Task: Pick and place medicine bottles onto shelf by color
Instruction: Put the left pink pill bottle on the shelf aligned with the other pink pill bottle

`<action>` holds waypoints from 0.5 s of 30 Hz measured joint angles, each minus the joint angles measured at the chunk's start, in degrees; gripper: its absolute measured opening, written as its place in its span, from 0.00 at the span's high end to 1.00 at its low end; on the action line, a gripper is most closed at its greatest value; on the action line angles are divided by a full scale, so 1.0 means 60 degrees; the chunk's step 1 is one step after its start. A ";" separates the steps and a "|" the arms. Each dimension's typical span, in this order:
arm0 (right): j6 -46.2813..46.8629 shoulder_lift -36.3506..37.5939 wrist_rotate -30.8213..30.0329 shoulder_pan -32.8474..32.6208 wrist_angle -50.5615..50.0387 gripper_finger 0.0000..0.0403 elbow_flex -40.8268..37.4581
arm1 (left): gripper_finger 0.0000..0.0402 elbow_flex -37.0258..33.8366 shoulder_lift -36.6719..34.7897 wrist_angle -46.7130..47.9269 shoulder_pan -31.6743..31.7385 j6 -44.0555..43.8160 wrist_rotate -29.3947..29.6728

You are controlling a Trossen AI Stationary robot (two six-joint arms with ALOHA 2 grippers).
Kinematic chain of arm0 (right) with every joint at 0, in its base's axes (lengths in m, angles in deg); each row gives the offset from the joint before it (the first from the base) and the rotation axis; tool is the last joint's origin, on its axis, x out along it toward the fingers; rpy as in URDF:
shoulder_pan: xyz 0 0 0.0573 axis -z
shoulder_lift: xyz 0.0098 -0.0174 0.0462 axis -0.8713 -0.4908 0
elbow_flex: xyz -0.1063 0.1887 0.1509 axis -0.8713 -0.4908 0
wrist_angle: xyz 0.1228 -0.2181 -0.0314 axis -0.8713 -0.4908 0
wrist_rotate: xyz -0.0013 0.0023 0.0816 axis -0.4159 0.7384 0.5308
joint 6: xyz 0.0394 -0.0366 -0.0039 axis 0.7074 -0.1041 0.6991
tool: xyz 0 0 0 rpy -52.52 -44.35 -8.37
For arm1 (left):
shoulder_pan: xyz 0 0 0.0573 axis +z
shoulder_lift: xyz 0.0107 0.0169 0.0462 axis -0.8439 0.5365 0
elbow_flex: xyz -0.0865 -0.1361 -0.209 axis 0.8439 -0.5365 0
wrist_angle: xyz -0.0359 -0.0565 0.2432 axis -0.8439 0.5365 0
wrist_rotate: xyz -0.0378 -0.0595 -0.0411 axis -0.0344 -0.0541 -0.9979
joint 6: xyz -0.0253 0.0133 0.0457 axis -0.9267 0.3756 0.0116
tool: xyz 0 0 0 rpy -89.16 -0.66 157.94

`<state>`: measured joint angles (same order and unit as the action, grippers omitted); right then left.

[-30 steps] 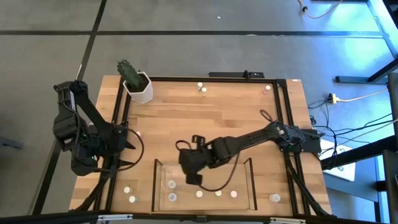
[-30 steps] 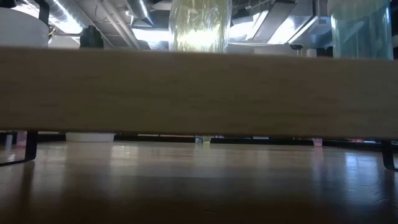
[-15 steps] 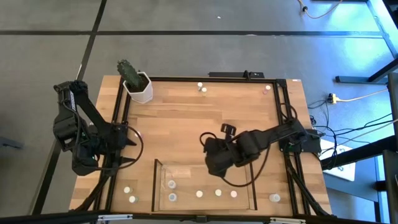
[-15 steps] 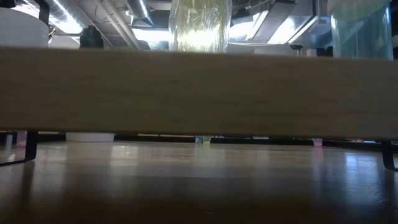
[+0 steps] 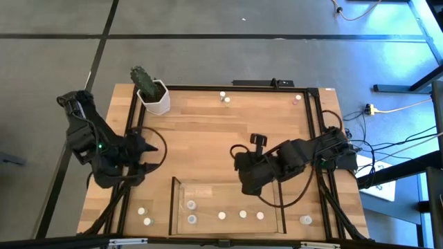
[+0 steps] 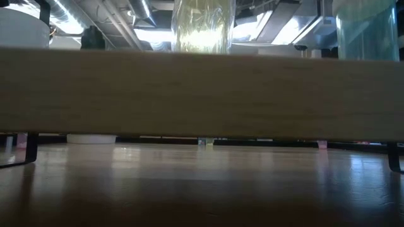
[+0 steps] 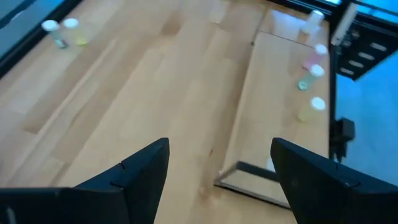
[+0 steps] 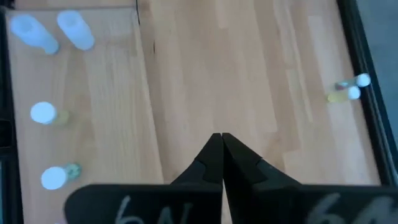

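Grey floor surrounds the wooden tabletop [image 5: 228, 131] in the high view. My right fingers [image 5: 243, 181] sit right of centre, over the back wall of the shelf [image 5: 280, 200], which lies at lower centre holding five medicine bottles [image 5: 221, 216]. Other bottles stand at lower left [image 5: 142, 211], lower right [image 5: 305, 220] and the top edge [image 5: 223, 97]. My left fingers [image 5: 142, 155] hover at the left edge. The risk, as I judge it: my right arm's cable or wrist swinging across the clear wall could nudge the shelf or topple placed bottles. Half a second ago my right fingers were slightly lower and further left; a second ago they were over the shelf's left part. My left arm has shifted toward the middle.

The low view shows ceiling lights beyond a wooden board [image 6: 202, 94] blocking nearly everything; unchanged.

In the left wrist view, my left fingers [image 7: 217, 163] are spread wide and empty, with the shelf's corner between them; reaching carelessly could clip that wall.

In the right wrist view, my right fingers [image 8: 221, 155] are pressed together holding nothing, shelf bottles at the left, a pair [image 8: 351, 90] at the right.
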<state>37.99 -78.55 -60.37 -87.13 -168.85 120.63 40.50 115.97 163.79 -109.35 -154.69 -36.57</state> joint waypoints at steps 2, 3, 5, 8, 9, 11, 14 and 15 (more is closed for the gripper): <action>-0.0165 0.0217 -0.0180 0.0000 -0.0003 1.00 -0.0002 | 0.32 0.0000 0.0000 0.0000 0.0293 -0.0002 0.0000; -0.0199 0.0337 -0.0363 0.0000 -0.0003 1.00 0.0000 | 0.32 0.0000 0.0000 -0.0001 0.0444 -0.0005 0.0000; -0.0391 0.0581 -0.0641 0.0047 0.0015 1.00 -0.0057 | 0.32 0.0000 0.0000 0.0000 0.0744 -0.0023 0.0000; -0.0351 0.1005 -0.0822 0.0274 0.0012 1.00 -0.0351 | 0.32 0.0000 0.0000 -0.0003 0.1225 -0.0528 -0.0069; -0.0294 0.1154 -0.0838 0.0375 0.0004 1.00 -0.0537 | 0.32 0.0000 0.0000 0.0000 0.1400 -0.0794 -0.0091; -0.0045 0.1408 -0.0914 0.0674 -0.0011 1.00 -0.0990 | 0.32 0.0000 0.0000 0.0000 0.1746 -0.1284 -0.0100; 0.0665 0.1612 -0.0619 0.1228 -0.0029 0.99 -0.1439 | 0.32 0.0000 0.0000 0.0000 0.2254 -0.1512 -0.0117; 0.0836 0.1628 -0.0478 0.1406 -0.0021 0.99 -0.1485 | 0.32 0.0000 0.0000 0.0000 0.2429 -0.1508 -0.0120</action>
<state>43.01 -68.78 -63.23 -78.70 -168.98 111.72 40.50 115.97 163.79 -94.77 -163.74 -37.29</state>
